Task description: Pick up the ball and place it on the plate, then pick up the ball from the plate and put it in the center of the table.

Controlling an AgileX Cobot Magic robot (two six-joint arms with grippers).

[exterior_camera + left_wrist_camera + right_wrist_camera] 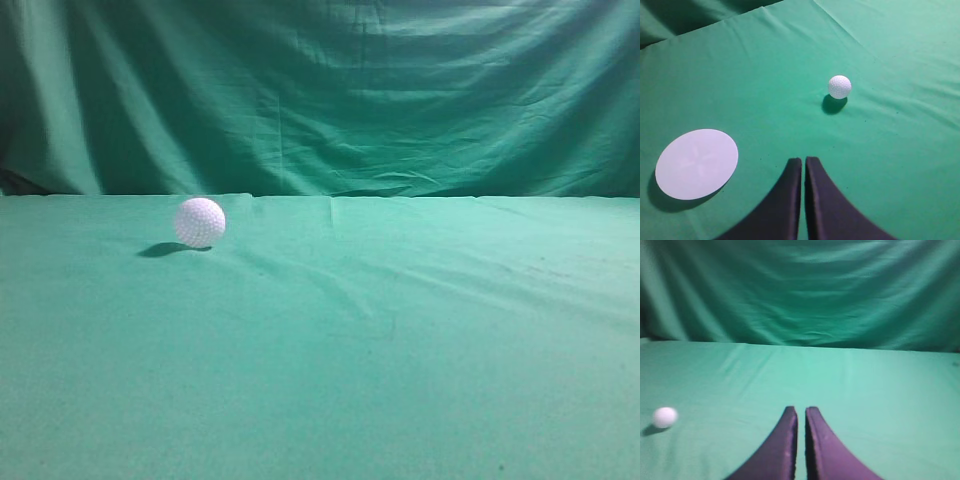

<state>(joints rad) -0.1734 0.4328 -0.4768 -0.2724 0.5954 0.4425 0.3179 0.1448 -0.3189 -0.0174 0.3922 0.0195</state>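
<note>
The table (330, 350) is a wide flat surface covered in green cloth. The cloth is slightly wrinkled, with shallow creases running across the middle and toward the far right. Behind the far edge hangs a draped green backdrop (330, 90) with long vertical and diagonal folds; it fills the whole rear of the scene.

The ball (200, 221), a white dimpled sphere, rests on the table at the far left, close to the far edge, with a dark shadow on the cloth to its left. In the left wrist view the ball (839, 86) lies beyond the gripper and slightly to the right, well apart from it. The plate (697, 163), a flat pale disc, lies on the cloth to the left of the gripper, well apart from the ball.

The left gripper (803, 161) is clenched on nothing, its two dark fingers pressed nearly together above bare cloth. The right gripper (801, 411) is likewise clenched and empty, pointing toward the backdrop; the ball (664, 417) appears blurred at its far left.
</note>
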